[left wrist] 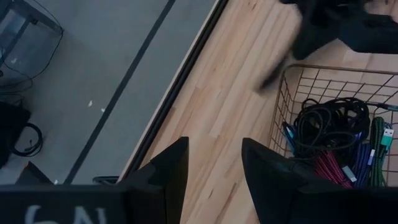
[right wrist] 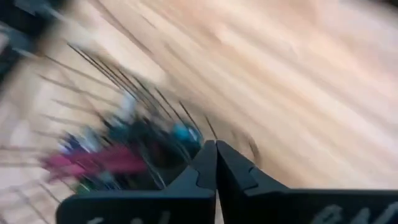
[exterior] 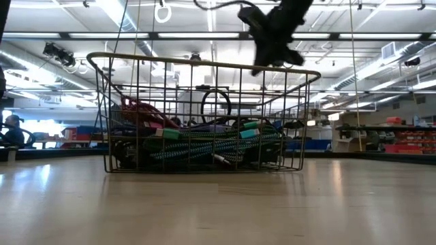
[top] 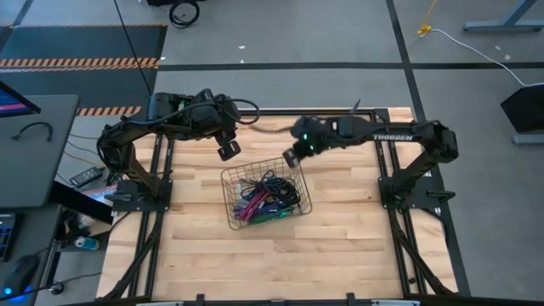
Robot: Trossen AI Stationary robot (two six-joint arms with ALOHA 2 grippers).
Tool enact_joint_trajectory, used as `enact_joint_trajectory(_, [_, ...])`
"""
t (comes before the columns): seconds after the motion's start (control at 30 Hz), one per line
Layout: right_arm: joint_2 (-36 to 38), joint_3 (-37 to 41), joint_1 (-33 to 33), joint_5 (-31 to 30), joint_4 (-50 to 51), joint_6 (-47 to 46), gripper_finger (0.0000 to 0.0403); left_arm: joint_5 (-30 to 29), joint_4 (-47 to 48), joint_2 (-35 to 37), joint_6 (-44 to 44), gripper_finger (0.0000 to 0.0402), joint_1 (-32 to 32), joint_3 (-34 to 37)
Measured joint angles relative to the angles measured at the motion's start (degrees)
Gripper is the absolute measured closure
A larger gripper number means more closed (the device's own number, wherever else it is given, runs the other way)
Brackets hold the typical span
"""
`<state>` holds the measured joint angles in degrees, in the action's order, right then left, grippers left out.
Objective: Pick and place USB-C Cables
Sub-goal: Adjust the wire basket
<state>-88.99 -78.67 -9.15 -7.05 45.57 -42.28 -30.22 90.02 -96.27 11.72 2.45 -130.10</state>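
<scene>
Our right gripper (top: 291, 158) is pinched shut on nothing, just above the basket (top: 299, 181) rim. All the cables (top: 265, 201) lie tangled inside the basket. Our left gripper (top: 228, 150) waits nearby, fingers apart and empty. If we pull one cable, others might come too.

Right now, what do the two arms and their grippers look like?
Both arms are dark, jointed and slim. The right arm carries white TROSSEN lettering and a small green light near its wrist; a black cable loops over the left arm. The left gripper and right gripper each have two dark, blocky fingers, with faint pale lettering on the bodies.
</scene>
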Motion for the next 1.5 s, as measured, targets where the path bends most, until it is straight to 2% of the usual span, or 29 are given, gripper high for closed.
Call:
enact_joint_trajectory(0.13, [0.00, -0.04, -3.96, 5.35, -8.00, 7.71, 0.0400, 0.00, 0.00, 0.00, 1.65, 0.0246, 0.01, 0.00])
enact_joint_trajectory(0.23, [0.00, -0.04, -5.93, 8.24, -7.29, 11.58, 0.0400, 0.00, -0.02, 0.00, 2.68, 0.0246, 0.01, 0.00])
enact_joint_trajectory(0.33, [0.00, -0.04, -6.93, 14.05, -6.61, 16.66, 0.0399, 0.00, 0.00, 0.00, 2.71, 0.0246, 0.01, 0.00])
enact_joint_trajectory(0.47, [0.00, -0.04, -6.16, 17.85, -4.15, 21.52, 0.0375, 0.00, 0.00, 0.00, 4.40, 0.0246, 0.01, 0.00])
enact_joint_trajectory(0.7, [0.00, -0.04, -4.54, 16.33, 7.72, 21.46, 0.0299, 0.00, -0.02, 0.00, 5.73, 0.0246, 0.00, 0.00])
enact_joint_trajectory(0.9, [0.00, -0.02, -4.35, 14.72, 8.25, 18.17, 0.0252, -0.15, -0.35, 0.00, 5.72, 0.0246, 0.01, 0.00])
enact_joint_trajectory(1.03, [0.00, 1.06, -3.98, 12.47, 8.27, 17.15, 0.0243, -0.15, -0.35, 0.00, 5.67, 0.0246, -0.01, 0.00])
enact_joint_trajectory(1.27, [-0.04, 6.42, -2.85, 14.48, 5.26, 12.75, 0.0242, -0.17, -0.37, 0.00, 5.63, 0.0246, 0.00, 0.00])
enact_joint_trajectory(1.5, [-0.02, 7.23, -1.23, 15.15, -0.41, 10.93, 0.0243, -0.15, -0.42, 0.00, 5.65, 0.0246, 0.01, 0.00])
